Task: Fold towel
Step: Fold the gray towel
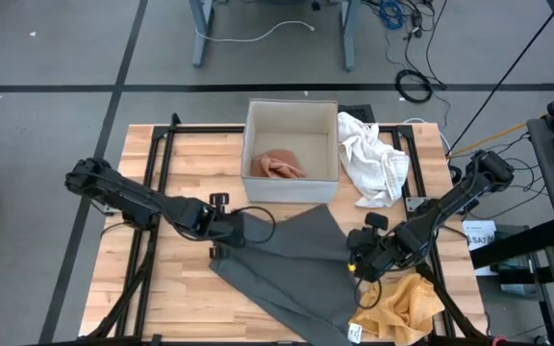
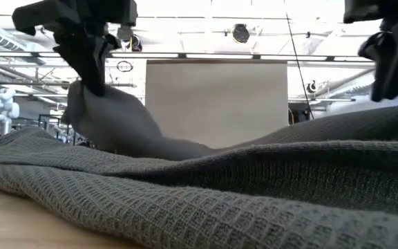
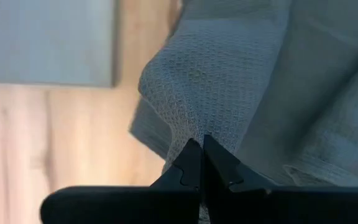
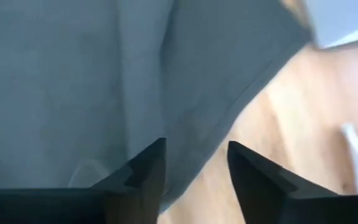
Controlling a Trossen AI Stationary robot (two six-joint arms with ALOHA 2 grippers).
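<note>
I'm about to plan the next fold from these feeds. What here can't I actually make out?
- Near corner of the grey waffle-weave towel: cut off by the high view's bottom edge.
- The wooden table beyond the towel: hidden in the low view by the towel's bulk.
- Peach cloth in the white square bin: too small to tell its kind.
- Right gripper, jaws apart: blurred; whether it touches the towel is unclear.
- Left gripper, shut on towel: the pinched layer count is hidden.

grey waffle-weave towel (image 1: 291, 255), white cloth (image 1: 373, 159), yellow cloth (image 1: 407, 306)

Grey towel (image 1: 291, 259) of matt waffle-weave cloth, table (image 1: 176, 298) of smooth pale wood
</note>
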